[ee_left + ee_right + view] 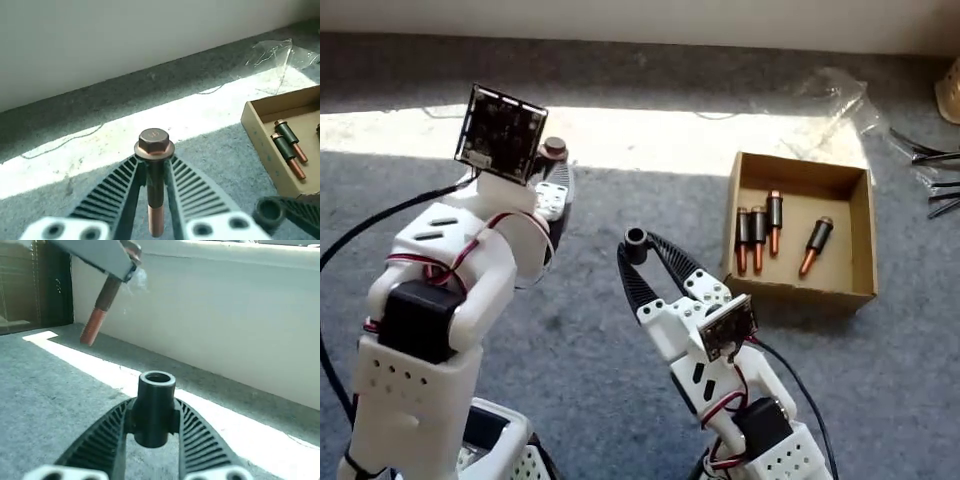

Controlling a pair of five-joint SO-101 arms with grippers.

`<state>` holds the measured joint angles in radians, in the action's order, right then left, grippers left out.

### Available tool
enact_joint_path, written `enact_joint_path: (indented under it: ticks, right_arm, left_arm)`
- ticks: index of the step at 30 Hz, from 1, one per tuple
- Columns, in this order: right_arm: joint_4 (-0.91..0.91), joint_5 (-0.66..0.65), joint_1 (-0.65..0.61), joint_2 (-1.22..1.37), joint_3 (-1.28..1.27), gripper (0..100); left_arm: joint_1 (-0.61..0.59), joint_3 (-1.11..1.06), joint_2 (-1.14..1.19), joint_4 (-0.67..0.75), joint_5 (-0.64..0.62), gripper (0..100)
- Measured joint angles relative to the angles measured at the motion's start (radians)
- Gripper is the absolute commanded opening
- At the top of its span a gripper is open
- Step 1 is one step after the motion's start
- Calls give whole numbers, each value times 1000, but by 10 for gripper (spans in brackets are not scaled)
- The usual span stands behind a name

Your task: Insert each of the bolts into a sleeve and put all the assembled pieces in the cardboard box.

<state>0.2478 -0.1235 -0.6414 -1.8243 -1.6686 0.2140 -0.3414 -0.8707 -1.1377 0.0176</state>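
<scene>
- The left end effector is clamped shut on a copper bolt just under its head, shank hanging down, well apart from the cardboard box.
- The right end effector is closed around a black sleeve, bore facing up, between the bolt and the box.
- Four assembled pieces lie inside the box.
- Bolt tip and bore are apart and not lined up. A tilted or off-centre approach would likely catch the sleeve's rim.
- That contact could skew the sleeve, or twist the bolt loose, away from the box.
</scene>
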Motion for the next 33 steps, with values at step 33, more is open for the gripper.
enact_joint_path:
  ticks: [33]
  right_arm:
    - [21,3,0,0,0,5]
  left_arm:
    - [282,-351,-351,404,-135,6]
